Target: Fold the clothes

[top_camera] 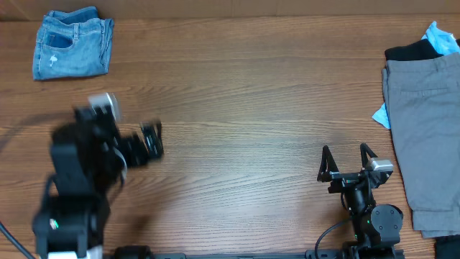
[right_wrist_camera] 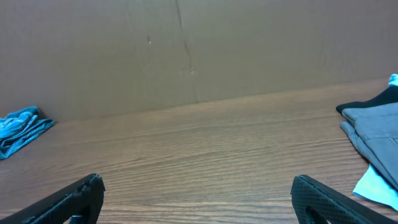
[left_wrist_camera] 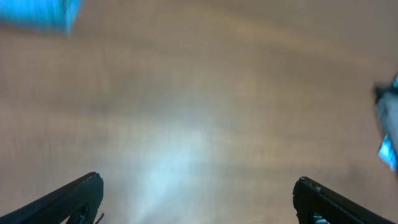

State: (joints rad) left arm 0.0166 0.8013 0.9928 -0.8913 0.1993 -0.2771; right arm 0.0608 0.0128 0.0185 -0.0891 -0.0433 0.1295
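Counting at least four garments: one folded pair of jeans point(top_camera: 73, 43) at far-left worktop point(top_camera: 251, 93) corner, roughly square; one grey shorts point(top_camera: 428, 137) along right edge, long axis running near-to-far; one black garment point(top_camera: 410, 52) touching their far end; one bright blue garment partly under the pile. Left hand point(top_camera: 151, 142) blurred, fingers spread, empty. Right hand point(top_camera: 348, 162) released, empty, near front edge.

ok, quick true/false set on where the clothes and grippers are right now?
1. The jeans lie folded at the far left of the table. True.
2. The right gripper grips the shorts. False: it is open and empty; the shorts lie apart, to its right.
3. The black garment lies by the jeans. False: it is at the far right, at the shorts' far end.
4. The left gripper is open, holding nothing. True.
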